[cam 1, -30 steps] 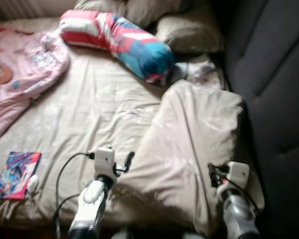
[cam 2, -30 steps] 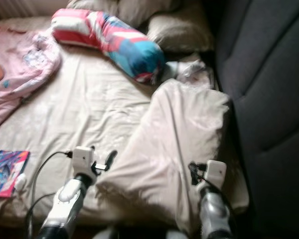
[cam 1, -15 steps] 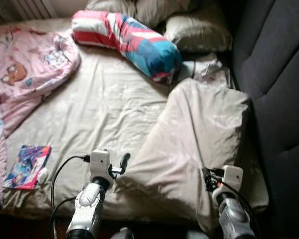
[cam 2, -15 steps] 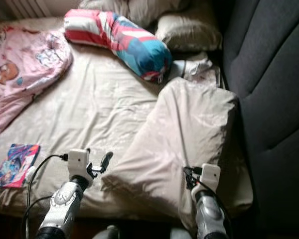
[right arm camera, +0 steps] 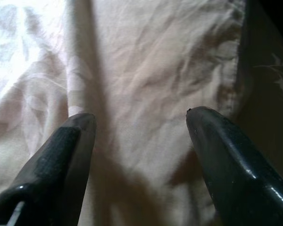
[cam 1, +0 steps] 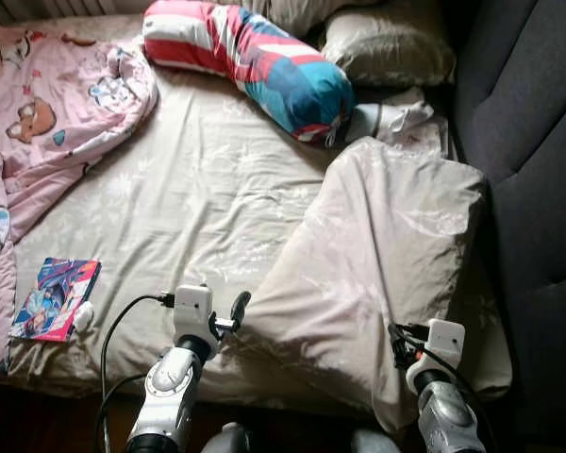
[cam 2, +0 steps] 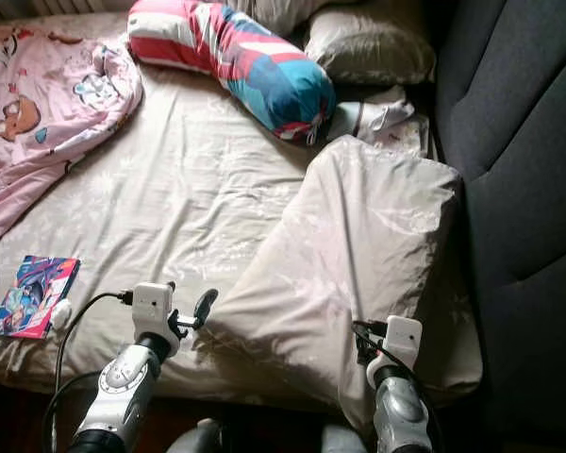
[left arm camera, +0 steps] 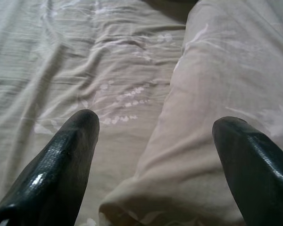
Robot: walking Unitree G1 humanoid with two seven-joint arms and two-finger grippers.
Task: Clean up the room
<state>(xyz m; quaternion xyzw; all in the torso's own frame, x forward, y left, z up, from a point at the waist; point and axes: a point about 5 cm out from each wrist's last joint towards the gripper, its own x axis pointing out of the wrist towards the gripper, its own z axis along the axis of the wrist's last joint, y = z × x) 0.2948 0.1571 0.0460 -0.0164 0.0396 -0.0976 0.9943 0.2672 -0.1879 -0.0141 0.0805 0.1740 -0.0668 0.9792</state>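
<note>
view: camera tipped toward the bed (cam 1: 198, 189), things unmoved
left tool (left arm camera: 155, 155): open at pillow (cam 1: 377, 255) 8 o'clock corner
right tool (right arm camera: 141, 141): open over pillow
task: looks like grab coming

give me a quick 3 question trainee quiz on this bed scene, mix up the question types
1. True or false: the left gripper is shut on the beige pillow.
2. What lies nearest the comic book? A) pink blanket B) striped bolster C) dark sofa
3. Fill in: the right gripper is open over the ____.

Key: 1 false, its fingers are open beside the pillow's edge; 2 A; 3 beige pillow.
</note>
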